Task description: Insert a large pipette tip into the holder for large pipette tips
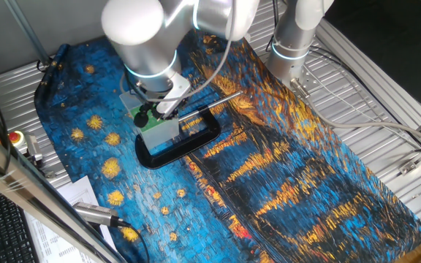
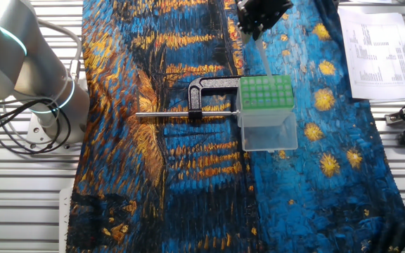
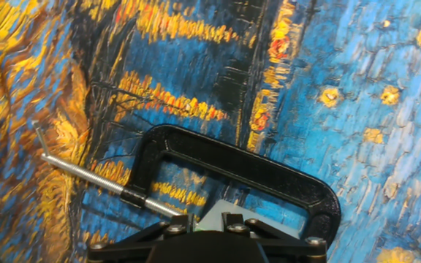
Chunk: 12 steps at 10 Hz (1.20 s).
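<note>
The holder (image 2: 266, 93) is a small translucent box with a green holed top plate, standing on the painted cloth. My gripper (image 2: 257, 34) hangs just above its far side, shut on the large pipette tip (image 2: 264, 57). The pale thin cone points down, and its lower end is at the green plate's far edge. I cannot tell whether it is in a hole. In one fixed view my gripper (image 1: 150, 113) covers part of the holder (image 1: 161, 133). In the hand view only the gripper's (image 3: 203, 223) black finger bases and a pale corner of the holder (image 3: 214, 214) show.
A black C-clamp (image 2: 213, 88) with a long metal screw rod (image 2: 167, 114) lies against the holder's left side; it also shows in the hand view (image 3: 254, 172). Papers (image 2: 378, 49) and a keyboard lie off the cloth. My own arm's base (image 2: 44, 98) stands at the left.
</note>
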Available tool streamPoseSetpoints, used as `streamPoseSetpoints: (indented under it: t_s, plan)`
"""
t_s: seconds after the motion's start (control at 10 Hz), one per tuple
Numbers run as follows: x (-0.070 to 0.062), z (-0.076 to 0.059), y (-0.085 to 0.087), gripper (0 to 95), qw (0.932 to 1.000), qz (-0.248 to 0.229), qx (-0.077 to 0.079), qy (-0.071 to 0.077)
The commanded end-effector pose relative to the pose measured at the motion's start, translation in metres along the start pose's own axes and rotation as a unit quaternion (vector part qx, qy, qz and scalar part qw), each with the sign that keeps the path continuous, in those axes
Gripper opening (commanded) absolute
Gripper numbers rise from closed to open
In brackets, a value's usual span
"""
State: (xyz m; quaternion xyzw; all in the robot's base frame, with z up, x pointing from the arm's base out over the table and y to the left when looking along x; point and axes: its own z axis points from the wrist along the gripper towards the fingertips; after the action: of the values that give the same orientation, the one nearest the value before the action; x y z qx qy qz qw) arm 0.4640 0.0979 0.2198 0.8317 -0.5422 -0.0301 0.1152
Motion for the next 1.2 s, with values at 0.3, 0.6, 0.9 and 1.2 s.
streamPoseSetpoints:
  t_s: [0.3,0.6,0.9,1.2]
  plan:
    - [0.001,0.000,0.003,0.0,0.9997,-0.017,0.004,0.017]
    - [0.003,0.002,0.000,0.0,0.9992,-0.025,0.017,0.025]
    - [0.007,0.004,-0.004,19.0,0.9989,-0.033,0.020,0.026]
    - [0.008,0.000,-0.010,0.0,0.9980,-0.042,0.019,0.045]
